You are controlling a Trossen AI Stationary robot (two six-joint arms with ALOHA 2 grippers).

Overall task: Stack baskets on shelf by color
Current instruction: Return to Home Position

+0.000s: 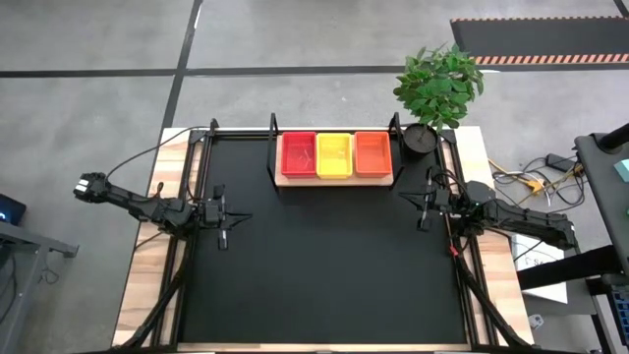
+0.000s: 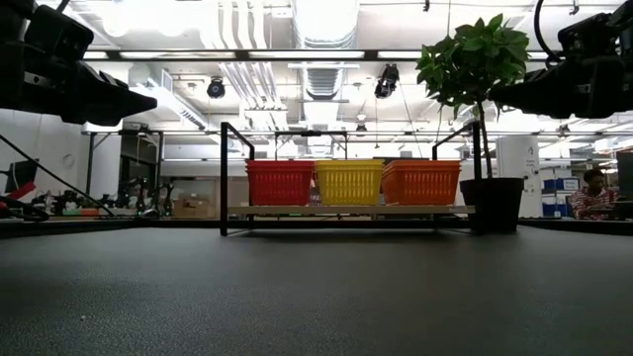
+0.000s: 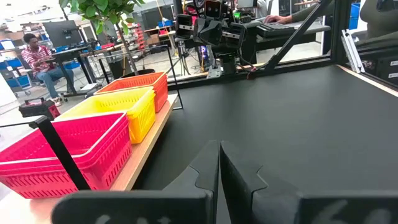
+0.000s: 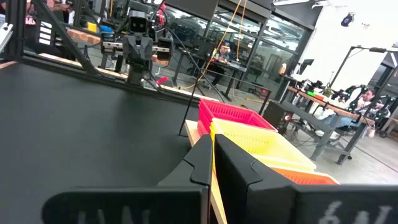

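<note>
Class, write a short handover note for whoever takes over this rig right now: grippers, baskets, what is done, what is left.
Left gripper: shut, empty, over the left side of the mat.
Right gripper: shut, empty, over the mat's right side.
Baskets: pink-red baskets, yellow baskets and orange baskets sit side by side on the shelf; count per stack unclear.
Done: no basket shows off the shelf.
Left: probably only parking both arms.

Right claw [image 4: 213, 142] closed, pink basket [image 4: 233, 116], yellow basket [image 4: 264, 142], orange basket [image 4: 301, 179]
</note>
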